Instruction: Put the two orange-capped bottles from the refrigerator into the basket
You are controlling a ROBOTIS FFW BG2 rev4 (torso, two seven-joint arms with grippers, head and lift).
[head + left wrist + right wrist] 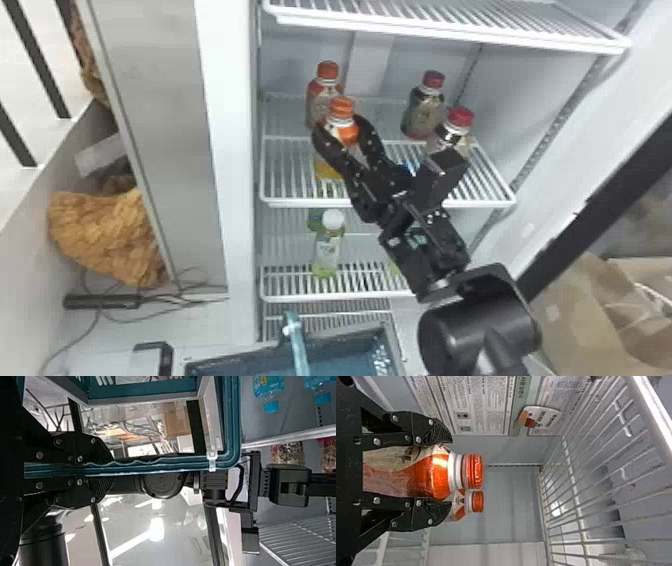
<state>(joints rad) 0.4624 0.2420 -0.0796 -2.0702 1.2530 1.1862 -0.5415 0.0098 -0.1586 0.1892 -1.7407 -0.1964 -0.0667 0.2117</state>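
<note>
Right gripper (341, 126) inside refrigerator (227, 150) — pinching front orange-capped bottle (343, 107), base perhaps on shelf (300, 202). Second orange-capped bottle (316, 102) upright behind. Left gripper (109, 469) — pinching handle (158, 464) of basket (142, 394).

My right arm (477, 332) slanted up from the lower right of the head view, my right gripper (341, 123) clamped with fingers apart near the centre, my left gripper (109, 470) clamped nearly together at left in its wrist view
</note>
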